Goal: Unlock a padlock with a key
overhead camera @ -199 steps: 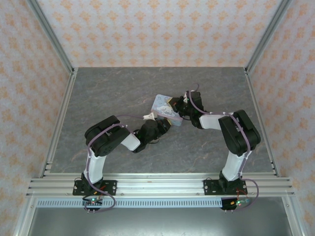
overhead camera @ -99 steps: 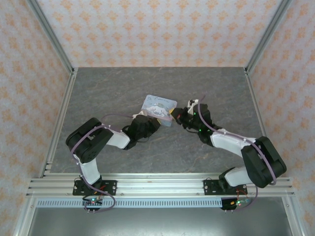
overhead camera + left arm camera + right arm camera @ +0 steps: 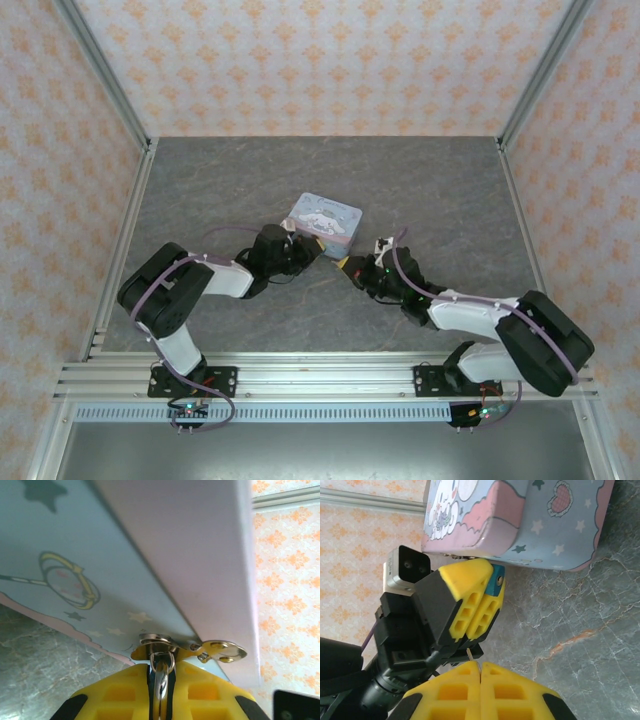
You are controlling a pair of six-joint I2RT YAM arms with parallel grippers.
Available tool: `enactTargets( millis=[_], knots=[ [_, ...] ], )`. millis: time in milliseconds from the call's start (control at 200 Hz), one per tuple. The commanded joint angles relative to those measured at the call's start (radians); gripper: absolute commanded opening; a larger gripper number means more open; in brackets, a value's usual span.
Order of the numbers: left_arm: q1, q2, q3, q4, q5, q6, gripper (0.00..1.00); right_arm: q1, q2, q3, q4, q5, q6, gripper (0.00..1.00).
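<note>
standing by the table (image 3: 580,630), i see both arms bent low toward the near corner of the pastel tin (image 3: 555,530). the padlock (image 3: 496,580) sits right at that corner, its blue body squeezed between the closed yellow fingers of the left gripper (image 3: 306,251). on the left wrist camera the thin shackle (image 3: 161,666) rises from between those fingers and appears to pass through the tin's metal hasp (image 3: 156,640), so the lock seems to hang on the tin while it is held. i take that grip as a brace, keeping the little body from swinging when something pushes into it. the right gripper (image 3: 480,672) is just beside it, tips pressed together. a pale sliver that i read as the key (image 3: 469,654) pokes out from between them toward the left fingers, near the lock but not touching it. i can't make out the keyhole from here. as i judge it, the lock is steadied, the key is pinched short for control, and insertion is not yet done. the tip must be lined up with the lock's underside, and a slight misaim could slip off the body.
</note>
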Motion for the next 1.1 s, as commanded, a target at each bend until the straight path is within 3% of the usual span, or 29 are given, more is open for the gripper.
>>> enactTargets(
  millis=[0, 360, 1096],
  knots=[
    [0.010, -0.047, -0.008, 0.016, 0.066, -0.028, 0.00, 0.006, 0.031, -0.014, 0.097, 0.053, 0.026, 0.00],
    [0.010, -0.074, -0.018, 0.046, 0.074, -0.116, 0.00, 0.009, 0.149, -0.001, 0.214, 0.062, 0.074, 0.00],
    [0.010, -0.042, -0.040, 0.168, 0.093, -0.246, 0.00, 0.014, 0.169, 0.039, 0.214, 0.082, 0.084, 0.00]
  ],
)
